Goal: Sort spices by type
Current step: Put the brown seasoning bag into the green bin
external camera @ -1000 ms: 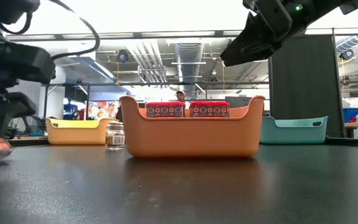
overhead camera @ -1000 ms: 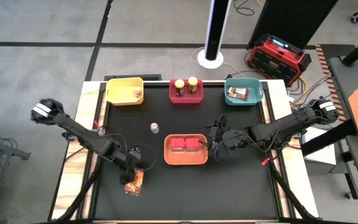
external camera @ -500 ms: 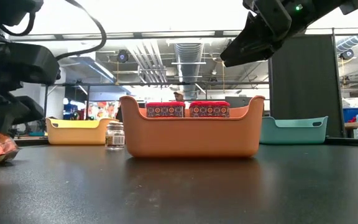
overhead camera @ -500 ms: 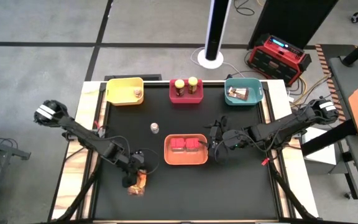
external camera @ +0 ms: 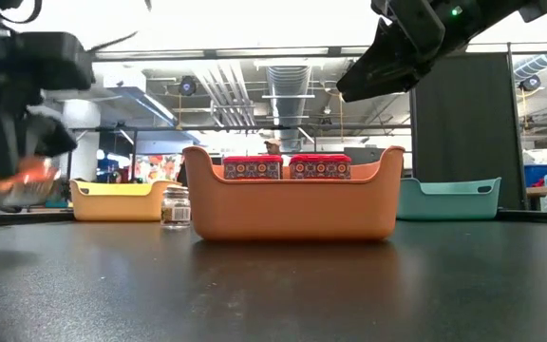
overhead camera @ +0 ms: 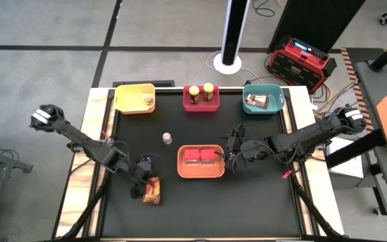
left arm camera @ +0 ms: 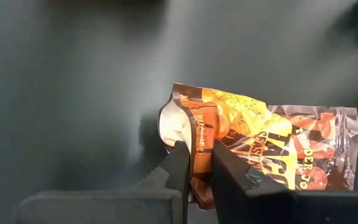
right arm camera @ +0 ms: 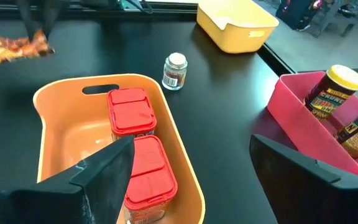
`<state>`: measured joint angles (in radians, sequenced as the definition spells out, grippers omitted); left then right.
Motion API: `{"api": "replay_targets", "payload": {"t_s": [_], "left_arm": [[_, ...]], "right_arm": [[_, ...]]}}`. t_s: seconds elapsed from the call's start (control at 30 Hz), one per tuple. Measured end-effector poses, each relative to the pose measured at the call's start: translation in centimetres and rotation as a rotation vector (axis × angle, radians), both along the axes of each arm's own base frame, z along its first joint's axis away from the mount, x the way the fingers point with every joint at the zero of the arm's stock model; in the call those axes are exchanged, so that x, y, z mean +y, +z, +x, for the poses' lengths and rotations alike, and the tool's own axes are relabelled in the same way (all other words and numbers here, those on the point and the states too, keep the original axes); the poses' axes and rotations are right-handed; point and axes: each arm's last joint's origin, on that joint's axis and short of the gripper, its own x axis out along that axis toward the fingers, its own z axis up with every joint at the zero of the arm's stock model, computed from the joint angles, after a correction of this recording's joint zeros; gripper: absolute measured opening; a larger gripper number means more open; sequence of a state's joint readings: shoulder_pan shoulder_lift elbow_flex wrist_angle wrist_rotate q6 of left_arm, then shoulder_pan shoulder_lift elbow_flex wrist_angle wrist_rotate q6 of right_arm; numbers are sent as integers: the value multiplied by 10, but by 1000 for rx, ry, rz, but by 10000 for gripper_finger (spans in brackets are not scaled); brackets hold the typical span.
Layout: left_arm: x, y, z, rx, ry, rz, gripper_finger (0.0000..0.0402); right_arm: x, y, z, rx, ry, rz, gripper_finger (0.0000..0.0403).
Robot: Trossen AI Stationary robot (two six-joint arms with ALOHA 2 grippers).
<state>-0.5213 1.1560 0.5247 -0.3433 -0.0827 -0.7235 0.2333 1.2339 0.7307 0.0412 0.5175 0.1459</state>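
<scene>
An orange-brown printed packet [left arm camera: 260, 146] hangs just above the table's near left part, with my left gripper [overhead camera: 144, 188] shut on it; the low view shows that packet [external camera: 25, 180] off the tabletop. My right gripper [overhead camera: 232, 156] stands open in the air by the right end of the orange tray [overhead camera: 182, 171], which holds two red tubs [right arm camera: 132, 115]. A loose clear shaker [overhead camera: 167, 138] stands upright on the table. The red tray [overhead camera: 201, 106] holds two yellow-lidded jars [overhead camera: 201, 91]. The yellow tray [overhead camera: 130, 101] holds a shaker [overhead camera: 149, 101], and the teal tray [overhead camera: 274, 106] holds a packet [overhead camera: 255, 101]. My left gripper pinches the packet's crumpled end [left arm camera: 199, 134] between its two fingers [left arm camera: 179, 165]. The fingers slant down from the table's left side. The packet is lifted clear of the table and sticks out beyond the fingers toward the table's near edge, its far end [left arm camera: 337, 149] free.
The yellow, red and teal trays stand in a row along the far edge, the orange tray in the middle. Open black tabletop [overhead camera: 247, 208] lies along the near edge and right of the packet. Beyond the table are a red device [overhead camera: 301, 60] and a white pole base [overhead camera: 227, 62].
My left gripper has shut on the packet's end and risen. The packet, which lay on the table, is now lifted clear and has shifted a little toward the orange tray.
</scene>
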Motion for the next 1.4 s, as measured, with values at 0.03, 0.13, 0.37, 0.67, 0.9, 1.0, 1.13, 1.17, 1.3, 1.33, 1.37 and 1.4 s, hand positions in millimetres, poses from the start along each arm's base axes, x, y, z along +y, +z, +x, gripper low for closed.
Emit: {"api": "replay_targets", "payload": {"t_s": [0.03,0.13,0.37,0.67,0.9,1.0,1.13,1.17,1.3,1.33,1.37,1.4], "left_arm": [[1,5,-1,-29,6,-3,25],[5,19,-4,-143,25,10,35],[17,52,-7,-468,202,176,41],[24,77,3,-750,536,508,43],[23,93,17,-848,882,667,44],[22,94,25,-865,919,680,44],[23,91,36,-880,944,685,44],[23,90,38,-879,947,692,44],[22,84,45,-882,957,692,45],[21,83,46,-887,959,686,45],[21,82,47,-889,961,683,45],[20,81,48,-892,964,679,45]], "right_arm": [[0,0,0,0,3,-5,308],[0,3,2,-20,20,-31,305],[11,22,8,-175,125,-180,302],[13,35,21,-494,34,99,294],[15,30,33,-621,13,197,278],[18,29,43,-627,29,151,273],[21,31,63,-627,45,145,269],[22,32,67,-626,45,145,269],[21,42,79,-642,25,185,279],[19,44,82,-632,14,198,283],[17,46,84,-612,4,200,287],[15,47,86,-591,-4,205,291]]}}
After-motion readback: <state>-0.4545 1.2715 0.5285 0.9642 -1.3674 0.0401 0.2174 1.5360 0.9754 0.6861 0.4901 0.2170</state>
